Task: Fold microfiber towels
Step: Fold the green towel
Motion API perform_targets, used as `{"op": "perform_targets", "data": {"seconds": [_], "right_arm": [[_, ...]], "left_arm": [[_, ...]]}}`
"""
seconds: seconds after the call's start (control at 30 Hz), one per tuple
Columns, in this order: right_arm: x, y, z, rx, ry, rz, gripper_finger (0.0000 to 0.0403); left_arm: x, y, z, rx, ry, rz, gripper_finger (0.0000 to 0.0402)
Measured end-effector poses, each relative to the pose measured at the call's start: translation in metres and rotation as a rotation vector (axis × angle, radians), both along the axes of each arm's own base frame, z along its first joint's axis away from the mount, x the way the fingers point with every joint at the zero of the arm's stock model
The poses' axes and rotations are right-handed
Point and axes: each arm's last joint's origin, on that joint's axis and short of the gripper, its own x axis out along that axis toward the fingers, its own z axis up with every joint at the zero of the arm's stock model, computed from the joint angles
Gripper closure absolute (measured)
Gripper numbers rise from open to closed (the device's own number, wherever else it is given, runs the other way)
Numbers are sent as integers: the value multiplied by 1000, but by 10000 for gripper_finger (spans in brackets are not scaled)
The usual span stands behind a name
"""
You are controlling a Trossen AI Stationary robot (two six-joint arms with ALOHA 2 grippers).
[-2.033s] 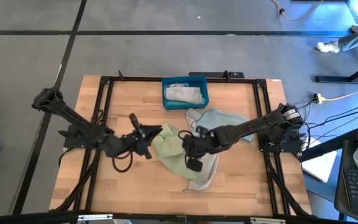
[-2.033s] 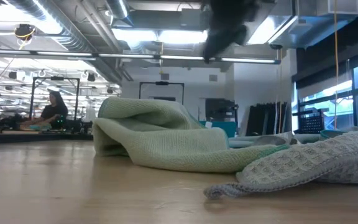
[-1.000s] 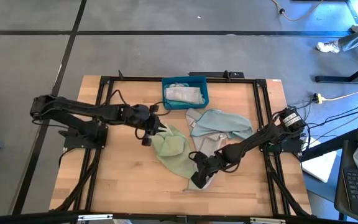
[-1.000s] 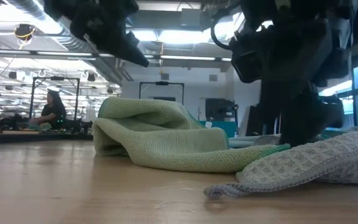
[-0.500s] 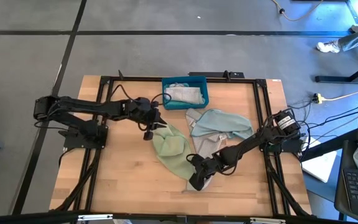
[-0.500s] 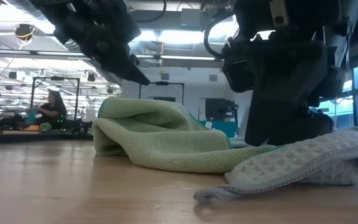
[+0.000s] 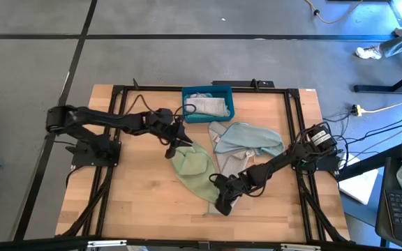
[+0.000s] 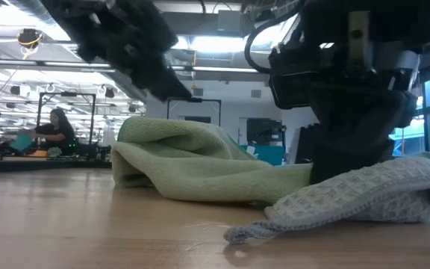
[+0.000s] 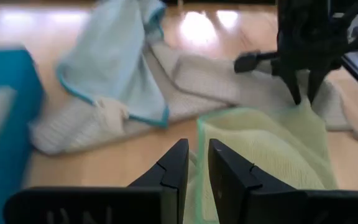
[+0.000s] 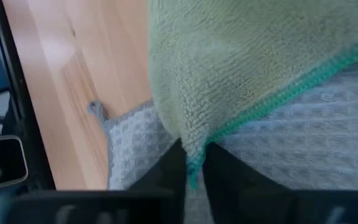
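The right gripper (image 7: 220,206) is down on the near part of the table, and its wrist view shows both fingers (image 10: 173,163) pinched on the teal-stitched edge of the pale green towel (image 10: 241,68), with a grey-beige waffle-weave towel (image 10: 278,155) lying directly beneath. Whether the grey cloth is also caught between the fingers cannot be made out. In the low view the arm's dark body blocks the point of contact.

The left gripper (image 7: 173,148) hangs at the far edge of the pale green towel (image 7: 195,167). Its fingers (image 9: 176,165) stand close together with only a narrow gap and nothing visible between them. The view from above does not settle whether the tips touch the cloth.

Beyond the green towel, a pale blue towel (image 7: 248,136) with a teal border lies over part of a grey-beige towel (image 7: 223,157), hiding much of it. How many grey cloths lie in this heap cannot be determined.

At the far side stands a teal-blue bin (image 7: 207,103) with a pale cloth (image 7: 206,105) inside; its folds are unclear.

The wooden table (image 7: 138,202) carries a black frame (image 7: 201,88). A seated person (image 8: 51,131) shows small and indistinct in the room behind.
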Motion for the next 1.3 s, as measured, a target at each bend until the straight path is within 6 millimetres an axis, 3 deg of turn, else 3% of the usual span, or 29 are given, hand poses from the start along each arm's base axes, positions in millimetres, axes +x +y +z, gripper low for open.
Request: {"op": "perform_targets", "data": {"seconds": [0.1,0.27,0.53,0.77,1.0,1.3], "right_arm": [[0,0,0,-25,-9,41,393],[-1,0,0,-64,-27,98,377],[-2,2,-1,-113,-41,165,394],[-2,0,-1,-199,-77,190,383],[-1,-1,-1,-277,-107,226,393],[-3,4,-1,-321,-129,295,392]], "left_arm": [[8,5,-21,-61,73,-2,346],[16,19,-40,-75,142,23,346],[19,30,-33,-224,75,-133,346],[21,35,-28,-277,153,-56,346],[19,21,-33,-278,298,-18,346],[18,16,-36,-311,352,31,346]]}}
